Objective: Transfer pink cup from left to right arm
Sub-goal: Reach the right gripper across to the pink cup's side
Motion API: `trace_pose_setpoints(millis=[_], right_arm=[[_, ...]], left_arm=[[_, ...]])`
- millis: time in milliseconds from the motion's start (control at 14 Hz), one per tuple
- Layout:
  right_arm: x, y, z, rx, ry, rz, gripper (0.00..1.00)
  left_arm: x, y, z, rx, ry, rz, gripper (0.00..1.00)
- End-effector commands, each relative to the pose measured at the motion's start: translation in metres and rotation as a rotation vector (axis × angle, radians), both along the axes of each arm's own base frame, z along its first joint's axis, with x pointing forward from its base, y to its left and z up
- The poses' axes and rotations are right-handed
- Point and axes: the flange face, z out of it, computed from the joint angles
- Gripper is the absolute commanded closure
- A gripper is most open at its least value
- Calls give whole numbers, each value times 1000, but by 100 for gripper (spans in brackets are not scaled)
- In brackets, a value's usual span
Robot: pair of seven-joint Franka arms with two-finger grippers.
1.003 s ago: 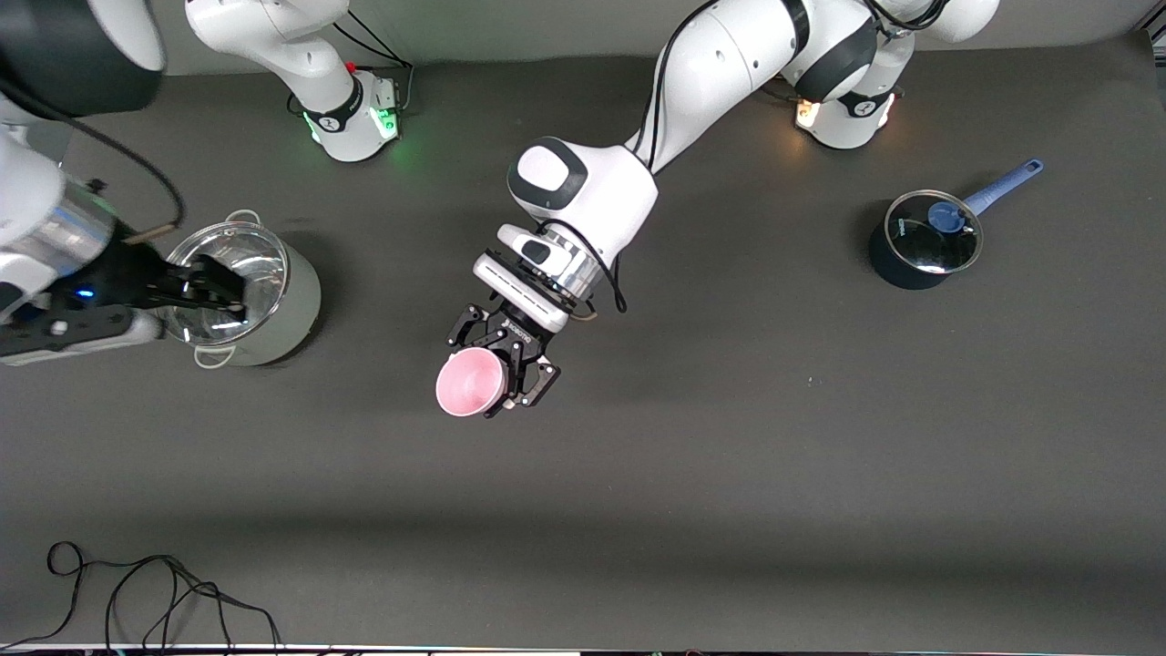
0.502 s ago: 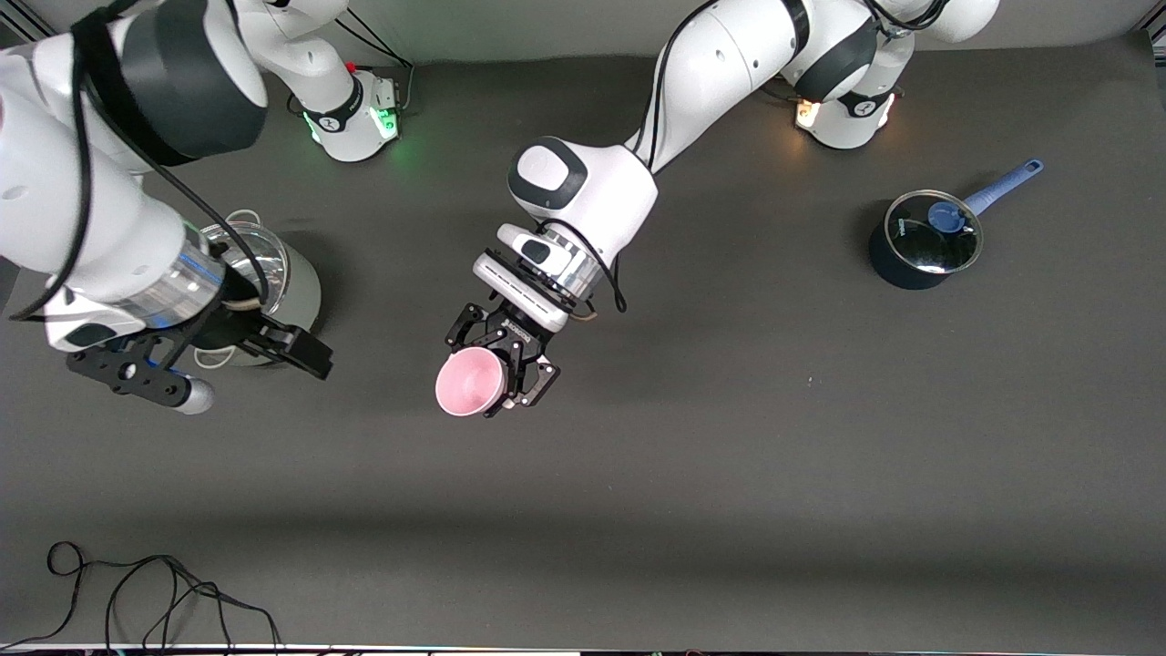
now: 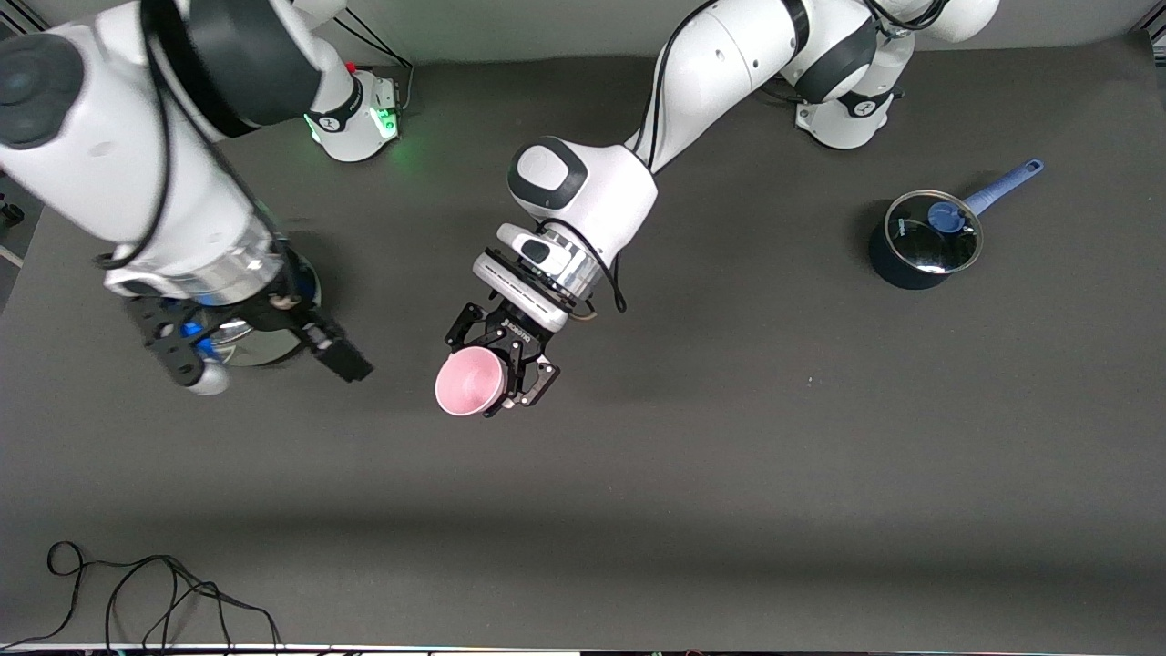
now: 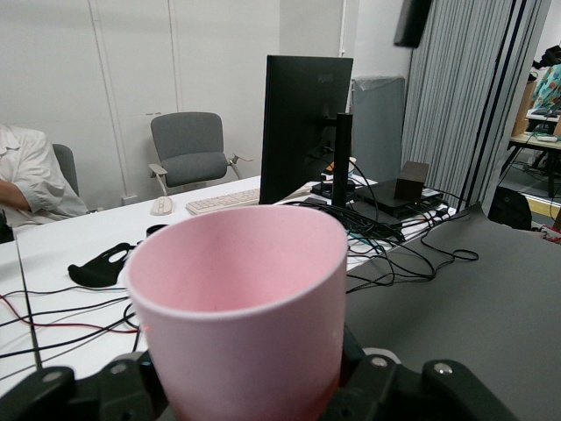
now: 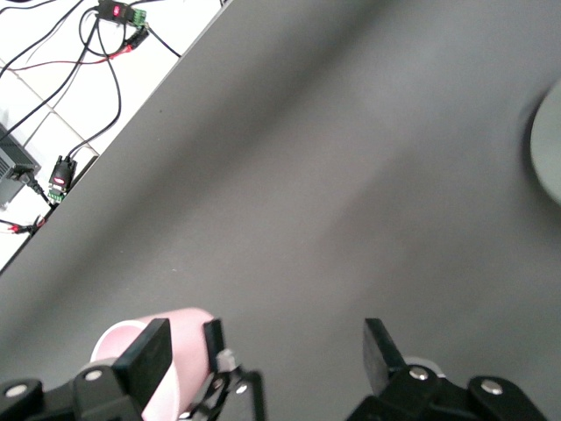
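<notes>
Handover is pending: your left gripper [image 3: 504, 375] is clamping the pink cup [image 3: 469, 384] over mid-table, while your right gripper [image 3: 273, 351], spread wide and empty, is nearing it.

Left end effector [image 3: 496, 364] clamped mid-table, right end effector [image 3: 264, 351] spread wide, both raised

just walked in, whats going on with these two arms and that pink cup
The left gripper holds the pink cup in the air over the middle of the table, mouth facing up. The right gripper, open and empty, is over the steel pot, short of the cup. No handover yet.
</notes>
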Motion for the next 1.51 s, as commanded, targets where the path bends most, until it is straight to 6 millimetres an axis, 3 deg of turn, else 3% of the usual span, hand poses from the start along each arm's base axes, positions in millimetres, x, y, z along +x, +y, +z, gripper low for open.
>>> trace_pose_setpoints(millis=[0, 430, 573, 717, 1075, 1433], right_arm=[[-4, 30, -6, 27, 33, -118, 3], [-9, 59, -12, 57, 53, -173, 3], [2, 64, -30, 56, 54, -178, 3], [8, 65, -28, 81, 12, -184, 3], [21, 67, -54, 76, 17, -190, 4], [16, 74, -56, 70, 29, -182, 12]], left_arm=[[-3, -1, 7, -15, -4, 13, 100], [-3, -1, 7, -15, -4, 13, 100], [-3, -1, 7, -15, -4, 13, 100], [-3, -1, 7, -15, -4, 13, 100], [-4, -1, 9, -16, -4, 12, 100], [-3, -1, 7, -15, -4, 12, 100]])
